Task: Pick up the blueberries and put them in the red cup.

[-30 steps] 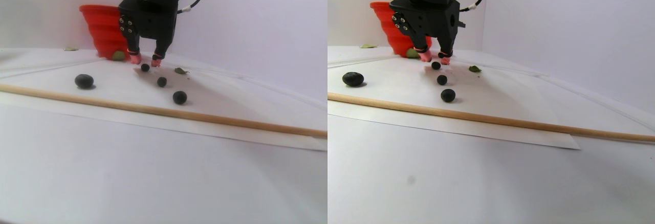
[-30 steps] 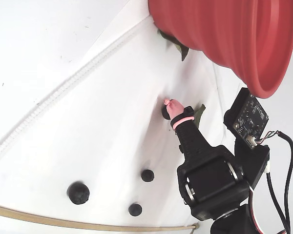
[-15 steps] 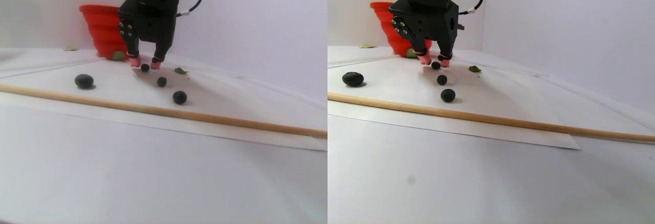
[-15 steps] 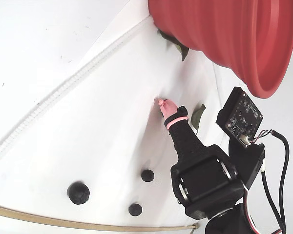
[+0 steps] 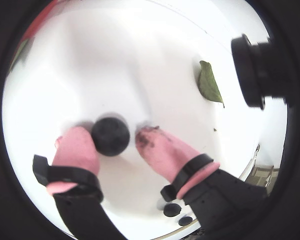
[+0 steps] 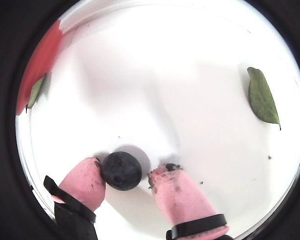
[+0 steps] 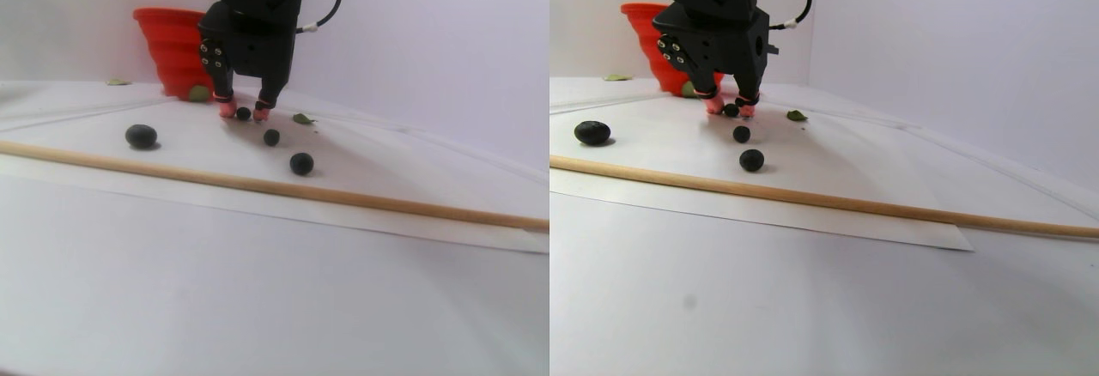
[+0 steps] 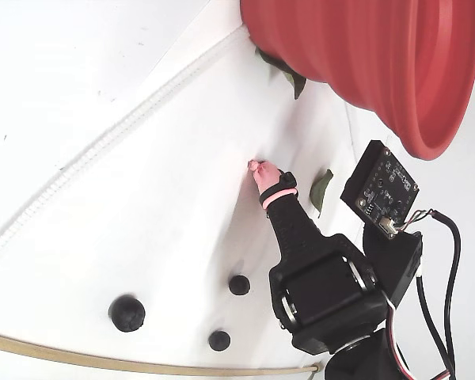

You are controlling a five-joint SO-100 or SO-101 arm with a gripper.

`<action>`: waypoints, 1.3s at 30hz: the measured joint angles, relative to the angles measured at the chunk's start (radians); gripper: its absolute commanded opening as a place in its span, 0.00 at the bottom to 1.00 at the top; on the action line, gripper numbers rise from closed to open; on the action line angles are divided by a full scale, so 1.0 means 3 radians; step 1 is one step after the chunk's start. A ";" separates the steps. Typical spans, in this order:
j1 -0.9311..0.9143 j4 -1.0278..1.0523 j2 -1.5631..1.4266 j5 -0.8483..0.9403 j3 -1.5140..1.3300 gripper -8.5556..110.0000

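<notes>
1. Pincer (image 6: 126, 181): lowered to the tabletop (image 7: 258, 307), pink fingertips (image 6: 182, 197) parted, straddling one blueberry (image 6: 121, 171).
2. Contact: one tip touches that blueberry; a slight gap shows at the other. Not clamped.
3. Remaining blueberries (image 7: 301, 164): on the tabletop, in front of the pincer in the stereo pair view.
4. Red cup (image 7: 172, 50): just behind the pincer.
5. Green leaf (image 6: 262, 97): beside the pincer, apart.
</notes>
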State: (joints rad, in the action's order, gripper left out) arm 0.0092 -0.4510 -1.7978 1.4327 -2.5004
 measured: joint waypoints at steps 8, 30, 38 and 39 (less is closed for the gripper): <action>0.0000 0.0000 0.0000 0.0036 0.0000 0.18; -0.0092 0.0378 -0.0164 0.0215 0.0020 0.17; -0.0143 0.0598 -0.0404 0.0235 -0.0005 0.18; -0.0143 0.0634 -0.0440 0.0235 -0.0005 0.18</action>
State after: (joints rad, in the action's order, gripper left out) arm -0.0337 -0.2608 -1.9297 1.5033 -2.5019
